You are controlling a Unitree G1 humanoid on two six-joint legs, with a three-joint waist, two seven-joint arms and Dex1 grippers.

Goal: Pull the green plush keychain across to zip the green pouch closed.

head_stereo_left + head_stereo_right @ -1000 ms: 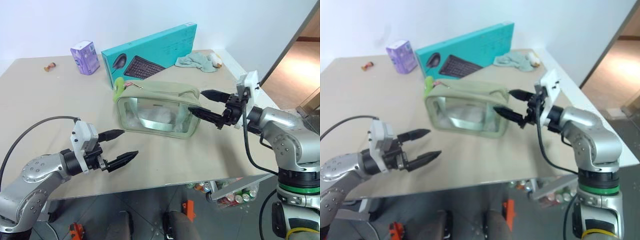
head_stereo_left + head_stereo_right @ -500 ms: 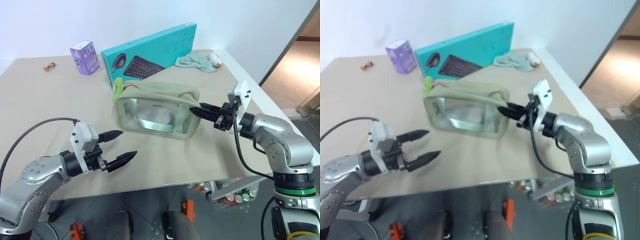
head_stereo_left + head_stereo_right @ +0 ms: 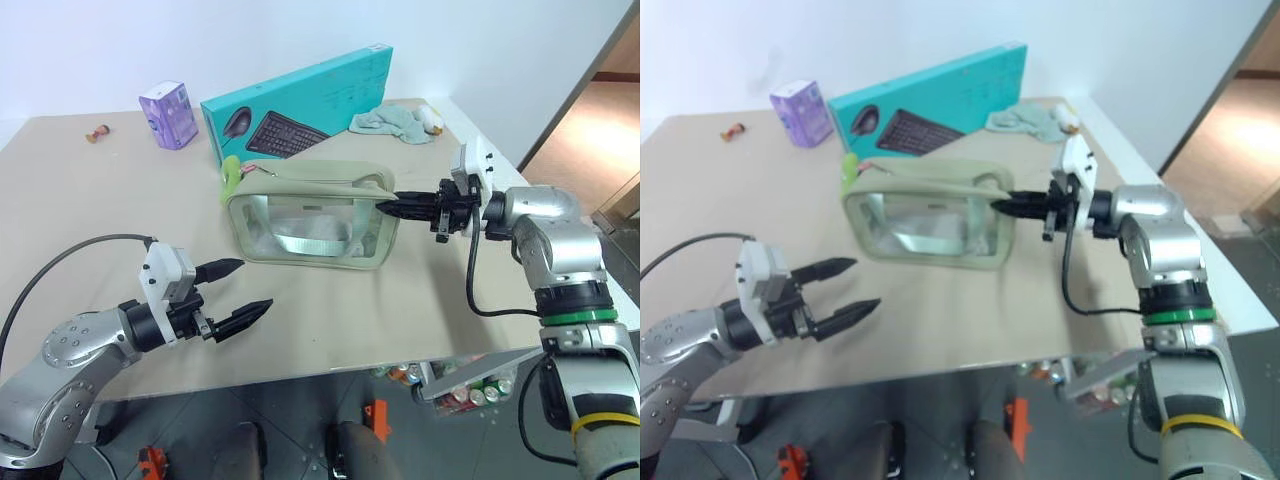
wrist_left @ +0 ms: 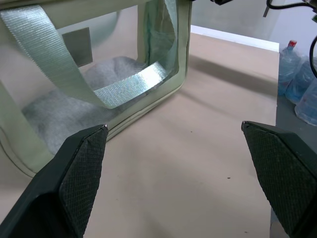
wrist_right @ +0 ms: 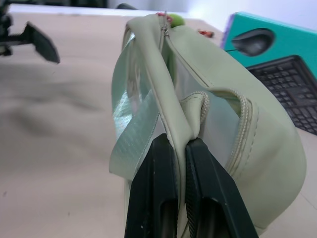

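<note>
Boxy sage-green fabric pouch [image 3: 312, 222] with a clear side panel, lime plush keychain [image 3: 232, 176] at its far end. Right hand [image 5: 179, 148] pinches its end rim; left hand [image 3: 232, 292] gapes wide. No readable writing.

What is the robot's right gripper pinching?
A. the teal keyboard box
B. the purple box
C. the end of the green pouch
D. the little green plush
C: the right gripper is shut on the rim at the near end of the green pouch, while the green plush keychain hangs untouched at the far end.
</note>
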